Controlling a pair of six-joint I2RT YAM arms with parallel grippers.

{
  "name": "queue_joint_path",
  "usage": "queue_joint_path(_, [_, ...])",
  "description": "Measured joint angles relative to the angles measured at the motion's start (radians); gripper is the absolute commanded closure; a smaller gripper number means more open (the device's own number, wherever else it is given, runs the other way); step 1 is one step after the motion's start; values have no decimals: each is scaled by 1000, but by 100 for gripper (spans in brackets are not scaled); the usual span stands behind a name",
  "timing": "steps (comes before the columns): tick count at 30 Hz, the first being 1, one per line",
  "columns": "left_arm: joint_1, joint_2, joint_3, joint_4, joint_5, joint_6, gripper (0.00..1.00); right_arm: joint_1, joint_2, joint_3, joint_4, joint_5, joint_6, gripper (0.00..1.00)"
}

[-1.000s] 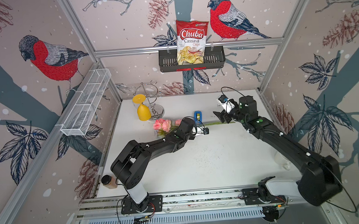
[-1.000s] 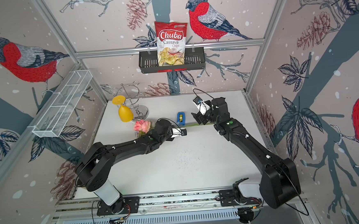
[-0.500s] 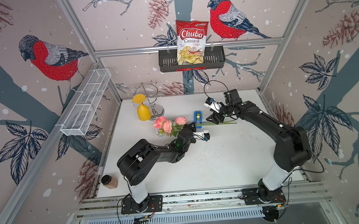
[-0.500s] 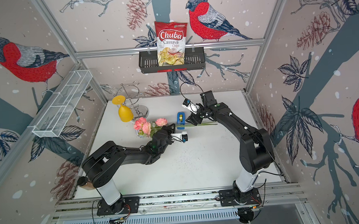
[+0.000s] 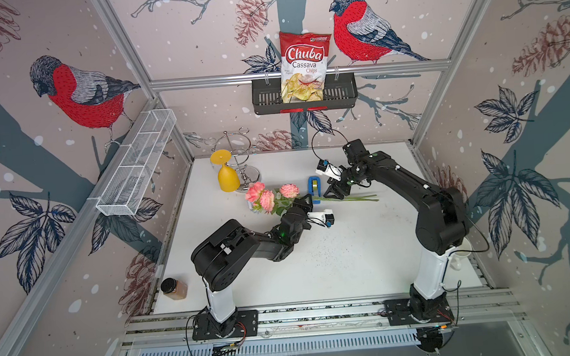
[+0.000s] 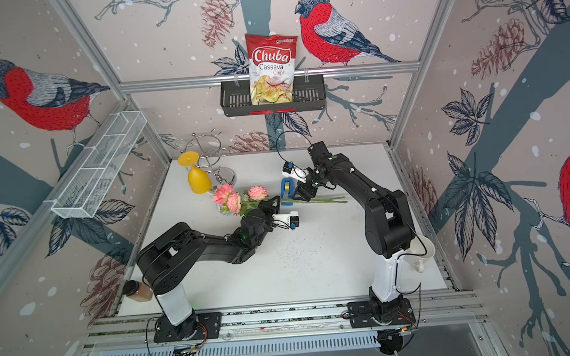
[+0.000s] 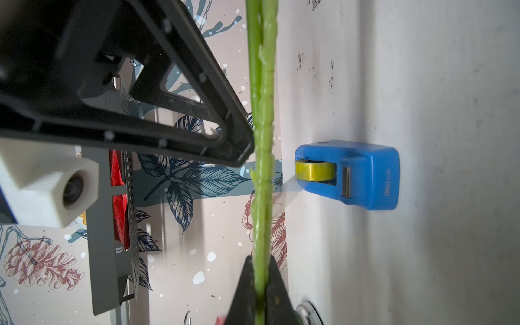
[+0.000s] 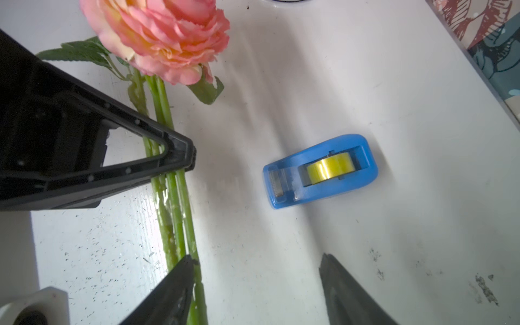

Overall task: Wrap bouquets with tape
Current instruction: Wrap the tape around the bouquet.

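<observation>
Your left gripper [image 7: 260,281] is clamping the bouquet [image 5: 271,200] stems, tape [image 8: 320,168] sitting just beside them; right gripper [image 8: 253,281] is hanging open above

Twin high overheads, two close wrist views

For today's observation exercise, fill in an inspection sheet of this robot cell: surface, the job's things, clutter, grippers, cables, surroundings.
Surface: white table, speckled with dark specks.
Job's things: bouquet held up over the table, stems pointing to the robot's right; blue tape dispenser standing just behind the stems.
Clutter: yellow goblet upside down by a wire rack; brown jar; white mug.
Grippers: left gripper shut on the stems; right gripper open over the stems beside the dispenser.
Cables: black loop at the right wrist.
Surroundings: chips bag in a wall basket; white mesh shelf.
</observation>
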Motion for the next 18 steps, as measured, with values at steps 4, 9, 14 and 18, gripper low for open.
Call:
queue_joint_path(4, [0,6,-5,29,-6,7,100,-6,1,16,-34,-26,-7,26])
queue_joint_path(9, [0,16,-11,48,-2,26,100,-13,-1,24,-71,-68,-25,23])
queue_joint_path(14, [0,21,-13,66,-2,34,100,-10,11,14,-97,-74,-46,26])
queue_joint_path(18, [0,22,-13,73,-2,34,100,-8,42,22,-108,-66,-47,31])
